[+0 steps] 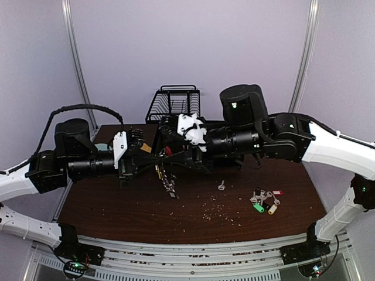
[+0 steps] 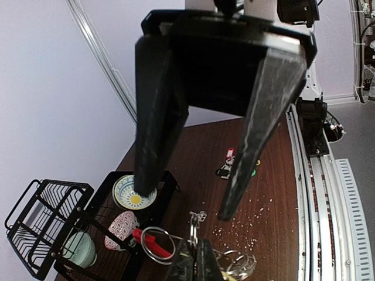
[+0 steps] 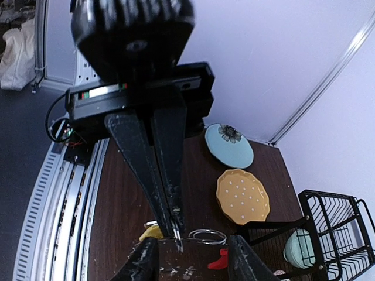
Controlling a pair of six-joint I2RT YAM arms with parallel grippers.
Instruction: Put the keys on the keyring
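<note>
The keyring [image 2: 144,237] is a large metal ring with a red-sleeved arc, held in the air between the two arms. It also shows in the right wrist view [image 3: 208,236]. My left gripper is shut and pinches the ring's wire edge-on; its closed fingers [image 2: 196,260] show at the bottom of the left wrist view. Small silver keys [image 1: 170,182] hang from the ring above the table. My right gripper is wide open and empty, its fingers straddling the ring from the other side [image 3: 193,264]. In the top view both grippers meet mid-table [image 1: 157,155].
A lone small key [image 1: 221,185] and a bunch with green, yellow and red tags [image 1: 265,200] lie to the right. A black dish rack [image 1: 173,104] with bowls [image 2: 133,192] stands at the back. A blue plate [image 3: 228,145] and an orange plate [image 3: 243,196] lie back left. Crumbs [image 1: 217,211] dot the table.
</note>
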